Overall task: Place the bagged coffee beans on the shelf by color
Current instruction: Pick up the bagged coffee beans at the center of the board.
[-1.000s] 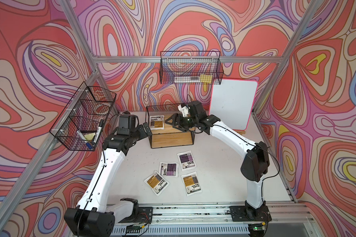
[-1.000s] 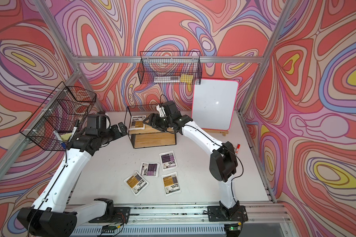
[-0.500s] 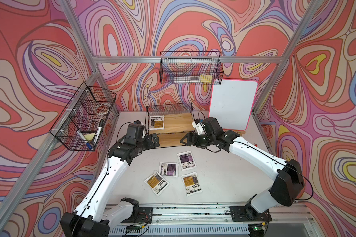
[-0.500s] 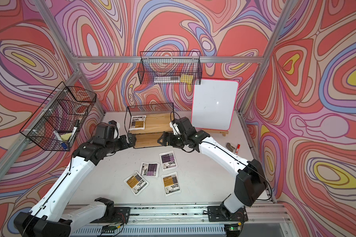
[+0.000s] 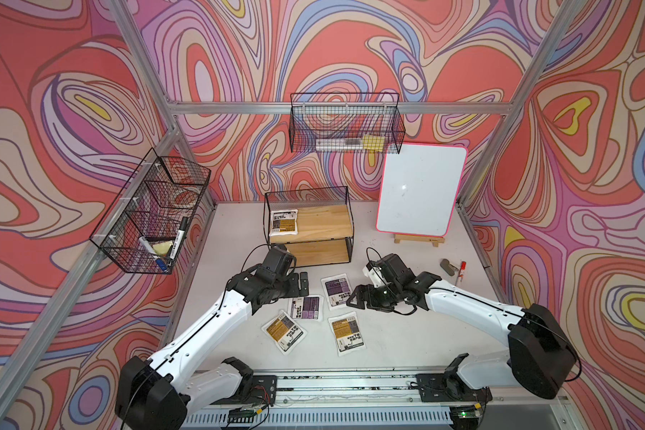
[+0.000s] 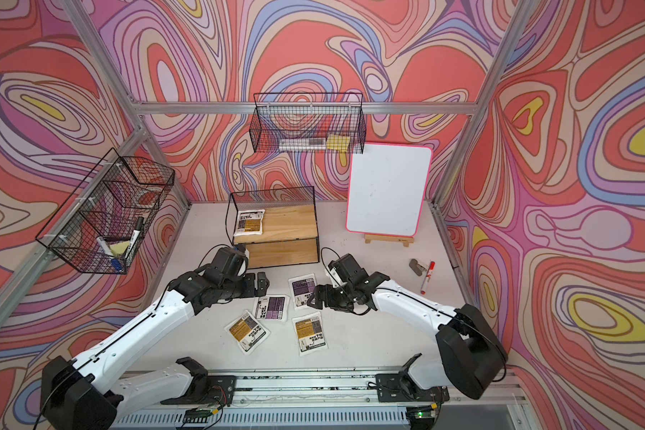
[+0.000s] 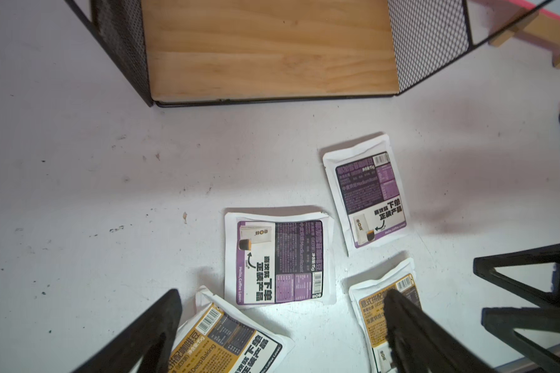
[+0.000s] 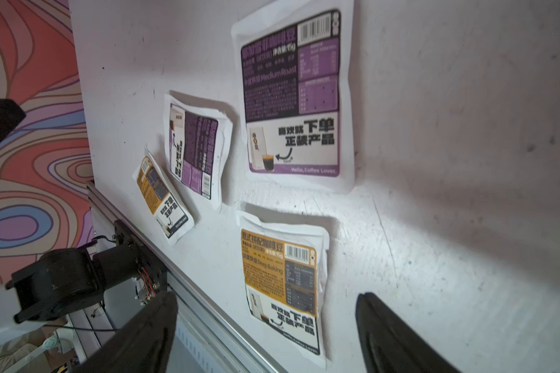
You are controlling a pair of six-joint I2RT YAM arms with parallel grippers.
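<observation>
My right gripper (image 5: 352,298) hangs wide and empty at the edge of a purple pouch (image 5: 337,291), mid-counter (image 5: 406,335), just in front of the shelf (image 5: 324,221) by the back edge. My left gripper (image 5: 301,284), also spread and empty, hovers close to the second purple pouch (image 5: 306,307). Two orange pouches (image 5: 284,331), (image 5: 346,334) lie nearer the front edge. A third orange pouch (image 5: 283,226) sits on the shelf's top board, at its left end.

The pouches are flat and look slick, so I judge my fingers could skid over the film or pinch only a corner. They lie close together, so a grab might drag a neighbour. With both arms this near, they could bump. Purple on the top board would mix colours.
</observation>
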